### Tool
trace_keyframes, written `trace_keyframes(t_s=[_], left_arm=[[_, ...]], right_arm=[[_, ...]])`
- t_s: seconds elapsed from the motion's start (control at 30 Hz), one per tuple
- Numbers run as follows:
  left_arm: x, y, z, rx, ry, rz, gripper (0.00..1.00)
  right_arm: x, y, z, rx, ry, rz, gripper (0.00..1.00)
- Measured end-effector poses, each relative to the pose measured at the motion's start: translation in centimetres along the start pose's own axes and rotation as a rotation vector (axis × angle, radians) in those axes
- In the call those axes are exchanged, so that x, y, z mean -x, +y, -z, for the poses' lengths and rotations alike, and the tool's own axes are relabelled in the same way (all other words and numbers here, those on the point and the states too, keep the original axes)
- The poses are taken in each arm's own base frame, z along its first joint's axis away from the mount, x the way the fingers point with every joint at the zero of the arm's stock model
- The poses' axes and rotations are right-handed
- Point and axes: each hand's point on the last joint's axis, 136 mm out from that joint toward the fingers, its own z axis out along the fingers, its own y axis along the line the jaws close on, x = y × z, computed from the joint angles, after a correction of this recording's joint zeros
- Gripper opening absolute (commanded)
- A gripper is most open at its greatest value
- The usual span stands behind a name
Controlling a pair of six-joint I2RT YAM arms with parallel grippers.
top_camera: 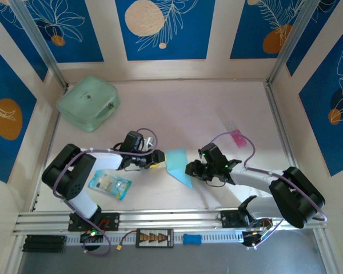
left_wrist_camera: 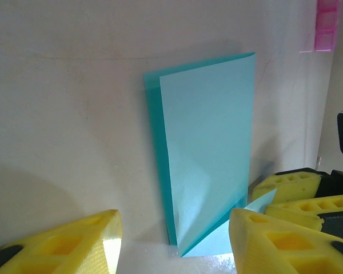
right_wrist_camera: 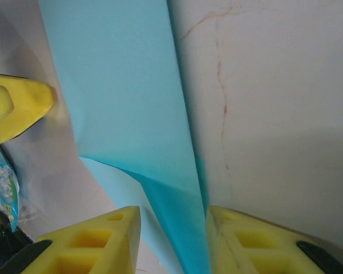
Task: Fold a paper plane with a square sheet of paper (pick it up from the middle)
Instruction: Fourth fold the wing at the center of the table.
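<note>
top camera looks down; both wrist cameras closely face the paper [left_wrist_camera: 206, 148].

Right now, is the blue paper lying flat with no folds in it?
No, the square sheet of paper is folded over, one layer lying on top of the other.

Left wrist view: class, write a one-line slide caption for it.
Folded light-blue sheet rests on the table between the open jaws of the left gripper.
</note>
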Motion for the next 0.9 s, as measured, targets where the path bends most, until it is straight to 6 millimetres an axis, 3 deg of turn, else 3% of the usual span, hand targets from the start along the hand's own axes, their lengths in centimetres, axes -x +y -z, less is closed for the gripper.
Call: trace_keyframes(t_s=[0.6,0.9], left_arm=[[0.03,-0.34,-0.61,-0.023,0.03,0.003,0.47],[0.14,-0.7,-0.81,-0.036,0.042,0.018,0.51]], right_arm=[[0.59,0.72,-0.03,0.041,-0.006,0.008,0.15],[1.08,1.05,0.62,0.074,-0.035,0.012,0.14]])
